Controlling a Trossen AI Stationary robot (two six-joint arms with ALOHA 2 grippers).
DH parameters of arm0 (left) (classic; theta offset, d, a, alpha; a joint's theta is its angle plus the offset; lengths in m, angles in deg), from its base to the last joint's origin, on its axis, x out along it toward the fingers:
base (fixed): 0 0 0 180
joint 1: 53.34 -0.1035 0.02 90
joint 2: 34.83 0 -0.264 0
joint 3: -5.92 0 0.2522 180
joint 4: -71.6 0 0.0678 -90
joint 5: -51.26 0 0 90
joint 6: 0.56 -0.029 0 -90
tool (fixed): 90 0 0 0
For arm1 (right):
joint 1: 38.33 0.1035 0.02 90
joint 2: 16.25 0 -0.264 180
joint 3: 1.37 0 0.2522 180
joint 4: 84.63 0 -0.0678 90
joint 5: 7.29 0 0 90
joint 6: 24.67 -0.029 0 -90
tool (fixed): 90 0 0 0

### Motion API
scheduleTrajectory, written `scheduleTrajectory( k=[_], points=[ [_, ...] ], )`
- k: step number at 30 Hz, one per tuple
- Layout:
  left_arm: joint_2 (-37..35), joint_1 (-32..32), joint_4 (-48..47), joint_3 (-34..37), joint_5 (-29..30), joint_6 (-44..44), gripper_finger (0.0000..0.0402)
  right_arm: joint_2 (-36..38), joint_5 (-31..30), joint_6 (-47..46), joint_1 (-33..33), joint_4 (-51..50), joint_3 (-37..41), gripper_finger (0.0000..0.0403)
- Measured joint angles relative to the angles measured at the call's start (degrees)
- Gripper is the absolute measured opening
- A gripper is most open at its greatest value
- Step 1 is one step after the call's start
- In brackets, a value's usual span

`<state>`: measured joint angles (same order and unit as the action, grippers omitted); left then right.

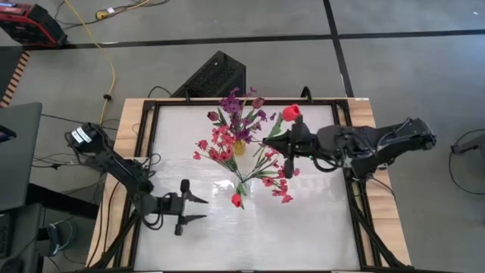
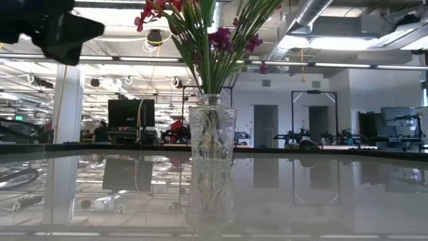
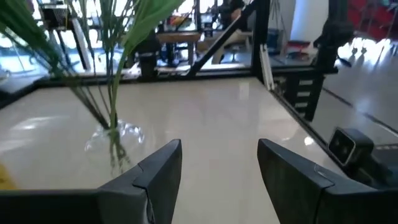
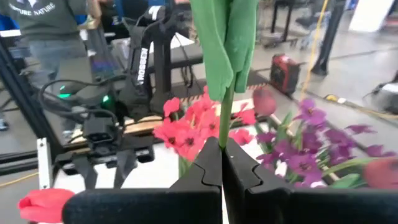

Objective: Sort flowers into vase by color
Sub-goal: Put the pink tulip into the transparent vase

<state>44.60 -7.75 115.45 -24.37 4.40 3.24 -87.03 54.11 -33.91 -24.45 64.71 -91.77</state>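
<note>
- High: left gripper fingers spread, empty, well above the worktop. Right gripper pinches a red tulip stem; the grip itself is hard to make out.
- Low: glass vase mid-worktop, blossoms cut off at the frame's top.
- Left wrist: vase blurred, stems only.
- Right wrist: fingers pressed on the green stem; the bloom is out of frame.

Purple, red-pink flowers in vase
</note>
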Motion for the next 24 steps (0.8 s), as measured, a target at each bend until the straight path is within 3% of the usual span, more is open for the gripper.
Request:
scheduleTrajectory(
  k=[10,24],
  points=[
    [7.9,-2.2,2.4,-2.3,-0.9,-4.4,0.0201,-3.2,7.5,-4.7,-4.0,-3.3,0.0,0.0019],
    [10.7,-2.2,6.1,-2.5,-2.5,-0.2,0.0201,-3.6,7.8,-4.4,-3.9,-8.0,0.0,0.0019]
  ],
)
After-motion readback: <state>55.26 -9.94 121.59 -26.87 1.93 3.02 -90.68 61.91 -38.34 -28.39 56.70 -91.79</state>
